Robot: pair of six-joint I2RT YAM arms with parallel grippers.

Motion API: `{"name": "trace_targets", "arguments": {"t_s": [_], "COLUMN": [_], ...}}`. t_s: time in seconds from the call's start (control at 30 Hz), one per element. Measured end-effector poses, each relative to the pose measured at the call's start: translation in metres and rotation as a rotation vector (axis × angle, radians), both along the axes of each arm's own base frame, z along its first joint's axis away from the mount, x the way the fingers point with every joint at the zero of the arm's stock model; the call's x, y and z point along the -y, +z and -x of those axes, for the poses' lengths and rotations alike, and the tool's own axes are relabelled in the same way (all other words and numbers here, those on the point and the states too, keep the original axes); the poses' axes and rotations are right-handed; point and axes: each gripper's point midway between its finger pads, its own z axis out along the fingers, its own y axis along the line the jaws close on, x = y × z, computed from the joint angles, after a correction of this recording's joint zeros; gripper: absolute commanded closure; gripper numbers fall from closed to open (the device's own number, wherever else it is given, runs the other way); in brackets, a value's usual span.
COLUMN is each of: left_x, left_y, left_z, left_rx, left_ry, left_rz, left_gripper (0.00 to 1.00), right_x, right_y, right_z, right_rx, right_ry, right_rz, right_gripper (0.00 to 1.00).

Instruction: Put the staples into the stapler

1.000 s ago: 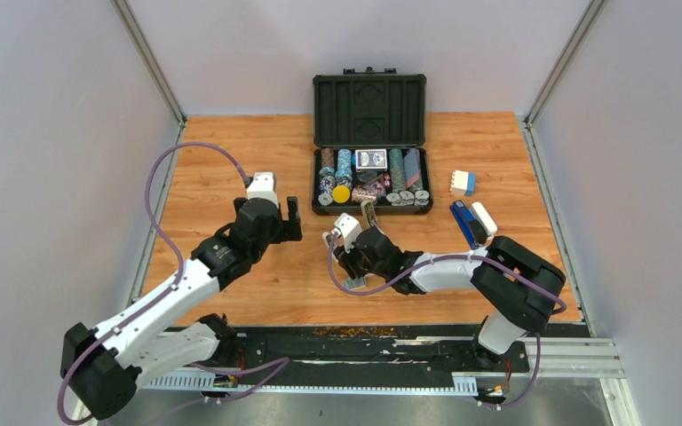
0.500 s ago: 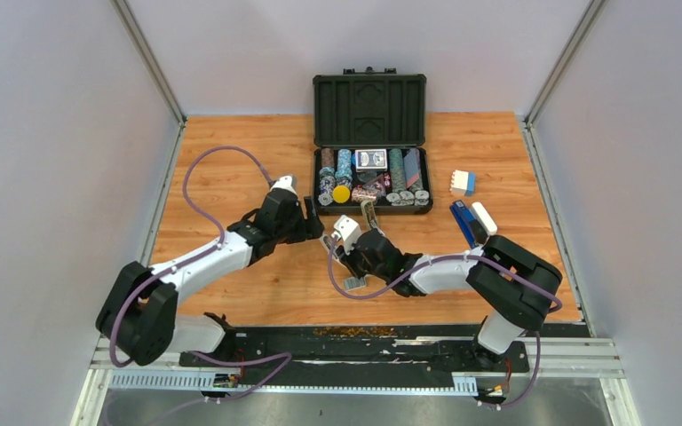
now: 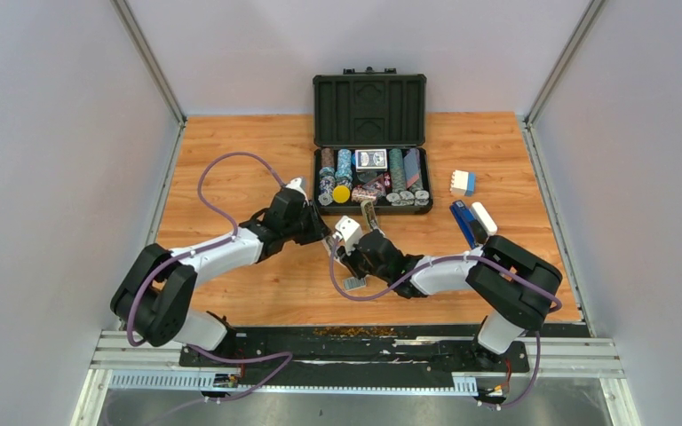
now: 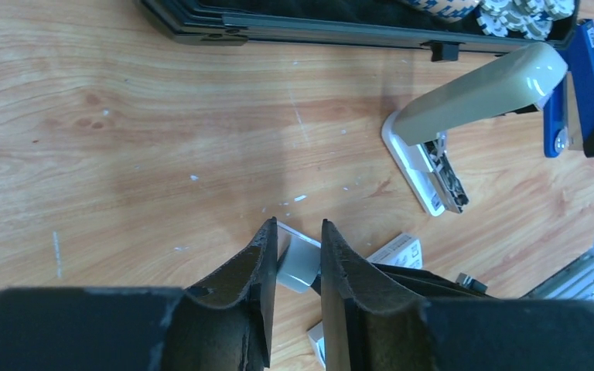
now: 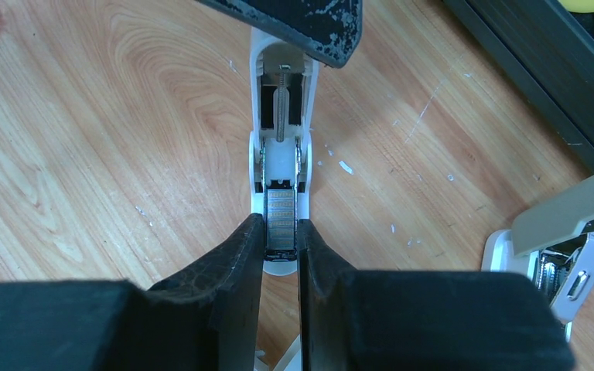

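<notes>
so the right gripper [image 5: 281, 232] is clamped on the near end of a narrow white plastic track [image 5: 278, 166], and a silvery-grey strip of staples [image 5: 281, 220] can be seen sitting in its channel right between the fingers. the far end of that track is pinched by the left gripper [image 4: 298, 229], fingers drawn nearly together on it. all of this is found near the middle of the light wooden table [image 3: 231, 160]. the slim grey-olive stapler [image 4: 483, 89] is propped open on its white base at about 1 o'clock from the right gripper, just apart from it. a dark blue stapler [image 4: 580, 85] is seen at its 3 o'clock, a tiny white cardboard box [image 4: 398, 251] at 6 o'clock of the grippers, and an open black plastic case of poker chips [image 3: 369, 106] at 12 o'clock.
</notes>
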Motion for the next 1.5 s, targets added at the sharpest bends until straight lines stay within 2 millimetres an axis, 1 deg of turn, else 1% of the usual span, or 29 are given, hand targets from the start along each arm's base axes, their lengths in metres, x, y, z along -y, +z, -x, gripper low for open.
{"name": "trace_targets", "arguments": {"t_s": [0.07,0.17,0.33,0.4,0.47,0.53,0.6,0.67,0.77,0.87,0.93,0.97,1.1,1.2,1.33,1.4,1.5], "left_x": [0.004,0.01,0.032,0.038,0.042,0.042,0.041,0.038,0.034,0.027,0.021,0.019,-0.001,-0.021,-0.053,-0.071,-0.094], "left_y": [0.002,0.006,0.007,0.006,0.008,0.008,0.008,0.007,0.008,0.016,0.026,0.028,0.047,0.064,0.099,0.124,0.153], "left_z": [0.001,0.007,0.033,0.041,0.041,0.04,0.04,0.043,0.047,0.046,0.045,0.044,0.043,0.043,0.045,0.047,0.052], "left_rx": [0.009,0.027,0.019,0.014,0.02,0.021,0.021,0.018,0.022,0.048,0.08,0.089,0.16,0.221,0.32,0.385,0.462], "left_ry": [-0.01,-0.02,-0.076,-0.089,-0.087,-0.077,-0.071,-0.067,-0.059,-0.04,-0.02,-0.016,0.02,0.048,0.098,0.129,0.164], "left_rz": [0.005,0.017,0.062,0.065,0.076,0.077,0.075,0.065,0.051,0.04,0.035,0.031,-0.015,-0.07,-0.14,-0.167,-0.204], "left_gripper": [0.77,0.78,0.77,0.77,0.75,0.73,0.71,0.66,0.57,0.46,0.4,0.36,0.19,0.11,0.03,0.0,0.0], "right_x": [0.0,0.0,0.0,0.001,0.001,0.001,0.001,0.003,0.007,0.009,0.011,0.012,0.016,0.014,0.007,0.002,-0.001], "right_y": [0.0,0.0,0.0,0.0,0.0,0.0,0.0,0.0,0.001,0.008,0.017,0.021,0.038,0.054,0.082,0.091,0.091], "right_z": [0.0,0.0,0.0,0.0,0.0,0.0,0.001,0.002,0.006,0.012,0.017,0.019,0.024,0.021,0.013,0.01,0.007], "right_rx": [0.001,0.004,0.009,0.008,0.008,0.008,0.006,0.002,-0.012,-0.026,-0.034,-0.037,-0.058,-0.076,-0.088,-0.098,-0.119], "right_ry": [0.0,-0.001,-0.001,-0.002,-0.003,-0.003,-0.004,-0.006,-0.009,-0.015,-0.016,-0.017,-0.023,-0.034,-0.046,-0.047,-0.043], "right_rz": [-0.003,-0.006,-0.013,-0.012,-0.012,-0.014,-0.015,-0.012,-0.006,-0.01,-0.017,-0.021,-0.013,0.019,0.055,0.074,0.12], "right_gripper": [0.88,0.88,0.87,0.85,0.82,0.77,0.69,0.59,0.5,0.42,0.4,0.39,0.37,0.38,0.39,0.4,0.41]}}
